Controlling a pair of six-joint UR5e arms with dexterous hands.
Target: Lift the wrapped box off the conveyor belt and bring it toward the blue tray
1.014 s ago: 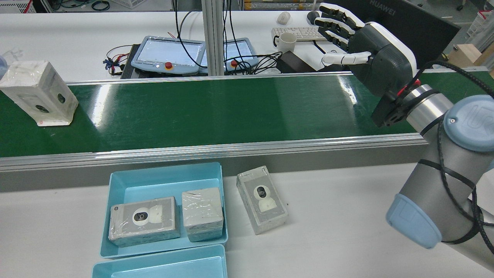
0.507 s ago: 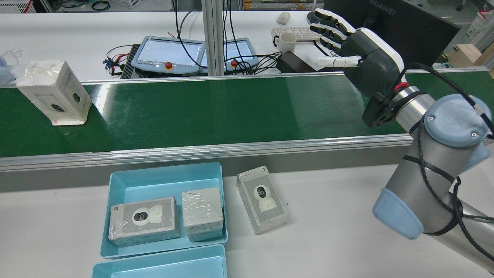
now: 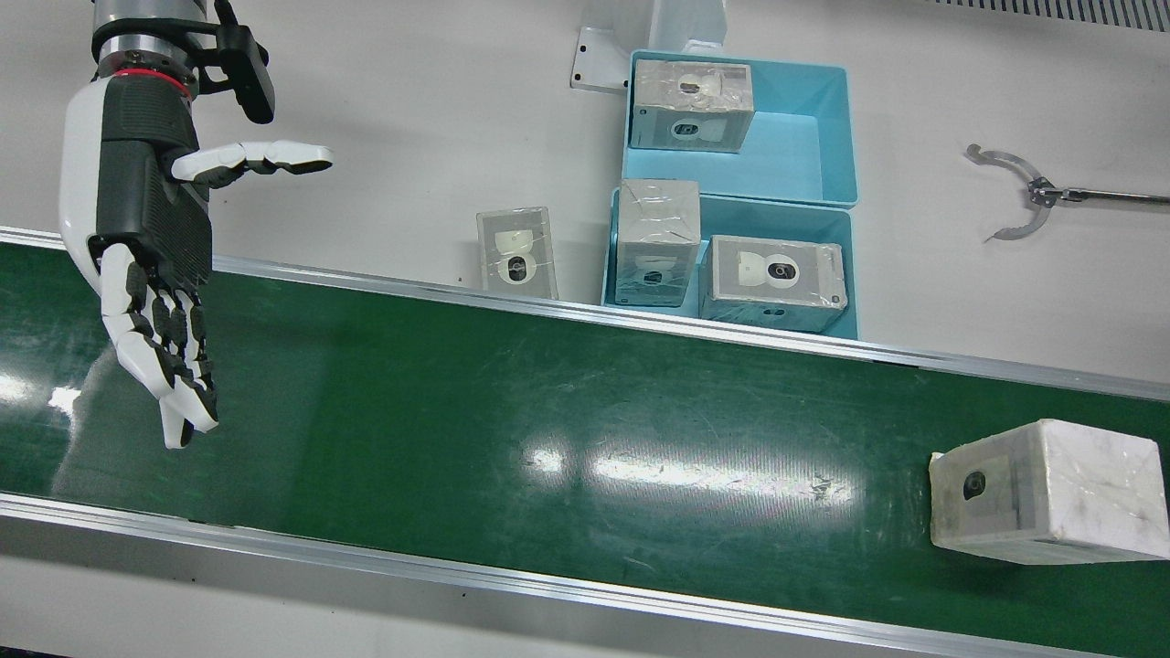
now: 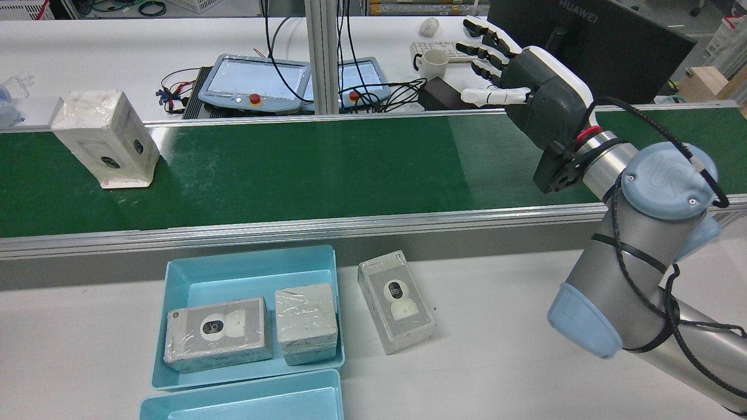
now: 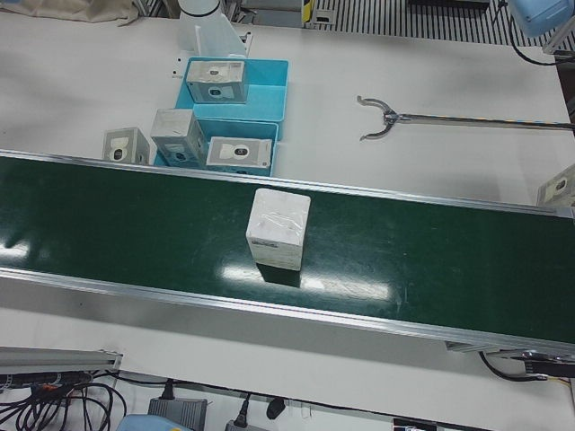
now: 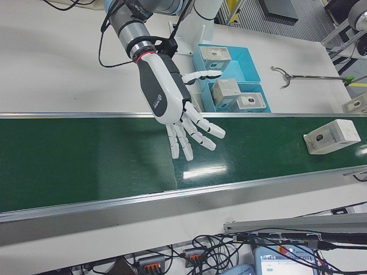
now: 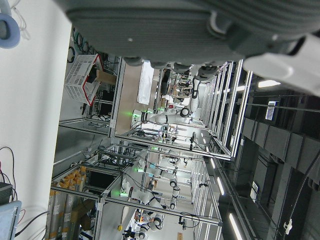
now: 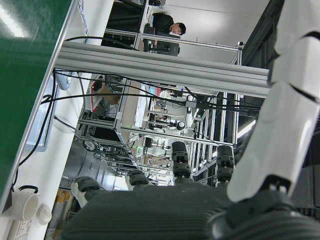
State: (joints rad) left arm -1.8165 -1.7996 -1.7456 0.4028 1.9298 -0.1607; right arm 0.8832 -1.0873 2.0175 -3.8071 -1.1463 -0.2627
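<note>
Over the conveyor belt point(image 4: 327, 169), your right hand point(image 4: 525, 87) hovers, fingers spread, holding nothing.
The wrapped box point(image 4: 108, 139) stands well apart; your left hand's point(image 7: 200, 30) fingers can't be judged.

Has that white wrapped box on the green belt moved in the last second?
Yes. In the rear view the wrapped box has slid rightward along the conveyor belt, closer to the grey control tablets behind it and toward the open right hand.

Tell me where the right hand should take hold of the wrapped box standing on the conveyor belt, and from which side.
The wrapped box stands upright on the conveyor belt, taller than wide. Probably best: the open right hand comes from above, clamping its two broad side faces near the top. The plastic wrap looks slick, so favour a deep grip.
</note>
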